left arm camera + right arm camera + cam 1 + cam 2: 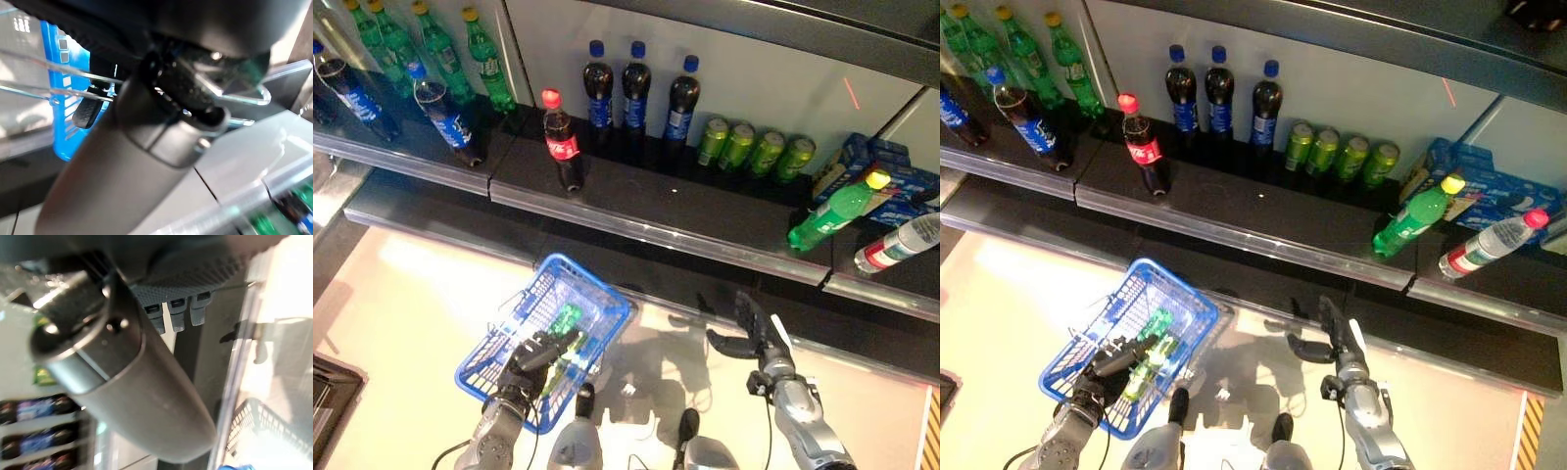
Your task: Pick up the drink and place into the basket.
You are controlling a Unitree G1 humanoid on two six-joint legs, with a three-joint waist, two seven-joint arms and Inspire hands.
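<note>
A blue wire basket (607, 311) is held by its handle in the curled fingers of the left hand (530, 354), near and to the left. A green drink (563, 329) is seen lying inside it. The right hand (756, 335) is raised to the right with fingers straight and spread, nothing held, just below the dark shelf (705, 211) of bottles and cans.

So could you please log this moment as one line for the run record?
left hand: shut on blue basket handle | basket: green drink inside | right hand: open, empty, below shelf
</note>
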